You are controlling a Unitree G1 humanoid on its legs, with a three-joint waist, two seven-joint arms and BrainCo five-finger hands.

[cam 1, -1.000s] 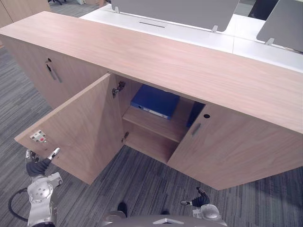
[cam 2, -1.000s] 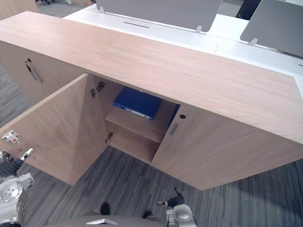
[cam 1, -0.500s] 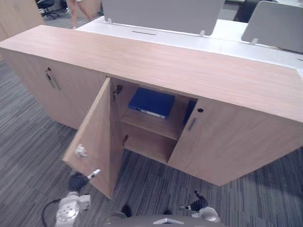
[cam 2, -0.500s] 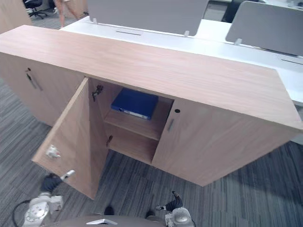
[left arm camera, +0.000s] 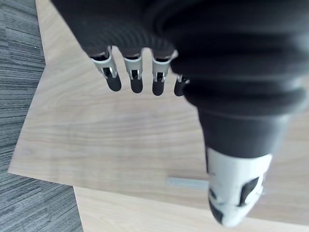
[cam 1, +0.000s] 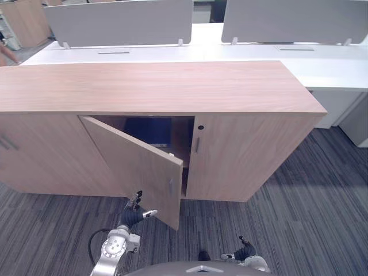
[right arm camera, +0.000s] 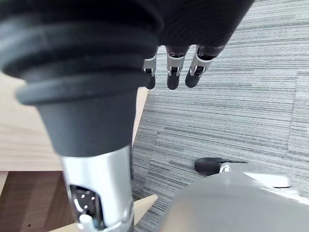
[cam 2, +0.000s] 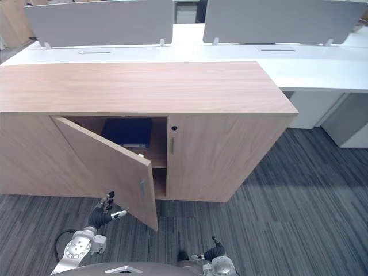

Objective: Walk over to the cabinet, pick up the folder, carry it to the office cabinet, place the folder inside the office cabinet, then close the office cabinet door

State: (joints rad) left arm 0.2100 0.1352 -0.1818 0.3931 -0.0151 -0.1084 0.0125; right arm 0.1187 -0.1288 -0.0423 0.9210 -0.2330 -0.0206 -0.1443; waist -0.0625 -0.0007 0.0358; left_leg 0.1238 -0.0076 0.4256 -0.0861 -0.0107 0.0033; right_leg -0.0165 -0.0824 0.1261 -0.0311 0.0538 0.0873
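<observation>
The blue folder (cam 1: 147,131) lies flat on the upper shelf inside the wooden office cabinet (cam 1: 161,86). The cabinet's left door (cam 1: 138,167) stands partly open, swung most of the way across the opening and hiding part of the folder. My left hand (cam 1: 133,215) is low in front of the door's outer face, open, its fingers (left arm camera: 136,79) straight and pointing at the wood; whether they touch it I cannot tell. The door's small metal handle (left arm camera: 186,182) shows beside my thumb. My right hand (cam 2: 214,252) hangs low over the carpet, open and holding nothing.
The cabinet's right door (cam 1: 241,155) is shut, with a slim handle (cam 1: 196,144). White desks (cam 1: 322,57) with grey divider panels (cam 1: 121,20) stand behind the cabinet. Grey striped carpet (cam 1: 310,213) stretches in front and to the right.
The camera has shifted to face the cabinet squarely. The left door has swung from wide open to nearly across the opening, and my left hand has followed it to the right.
</observation>
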